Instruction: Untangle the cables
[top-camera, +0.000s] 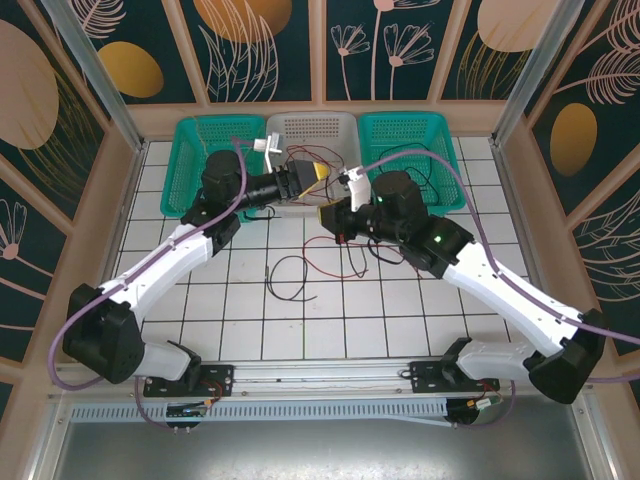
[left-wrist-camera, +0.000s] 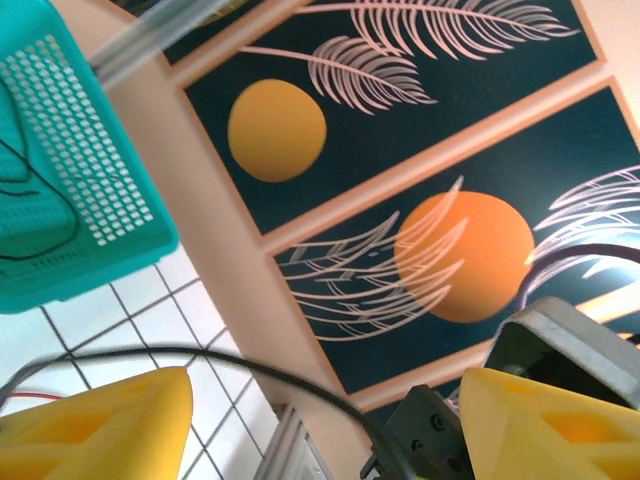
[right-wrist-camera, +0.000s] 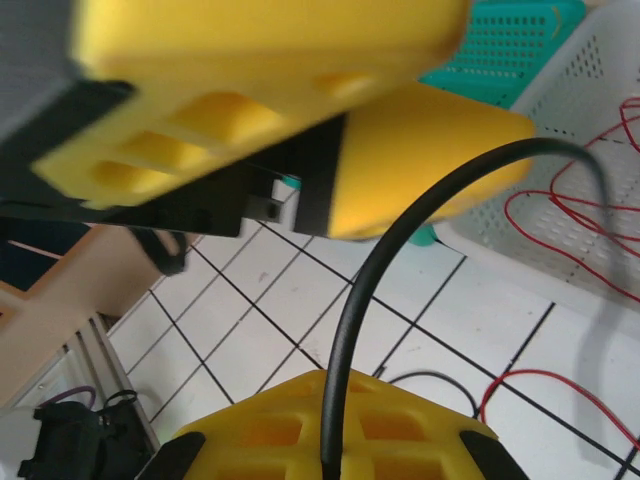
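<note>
In the right wrist view, my right gripper (right-wrist-camera: 335, 440) is shut on a black cable (right-wrist-camera: 360, 300), which rises from between its yellow fingers and arcs away to the right. My left gripper (left-wrist-camera: 325, 425) stands open, its yellow fingers (left-wrist-camera: 110, 425) wide apart, and the black cable (left-wrist-camera: 250, 362) runs loosely across the gap. From above, both grippers meet in front of the white basket, left (top-camera: 318, 178) and right (top-camera: 325, 218). Thin red (top-camera: 335, 270) and black (top-camera: 285, 275) cables lie looped on the tiles below them. More red cable (right-wrist-camera: 570, 210) lies in the white basket.
Three baskets line the far wall: green (top-camera: 195, 160), white (top-camera: 312, 128) and green (top-camera: 440, 135), the last holding a thin black wire (top-camera: 425, 180). Patterned wall panels and an aluminium frame enclose the tiled table (top-camera: 250, 320). The arms' thick purple cables arch over the workspace.
</note>
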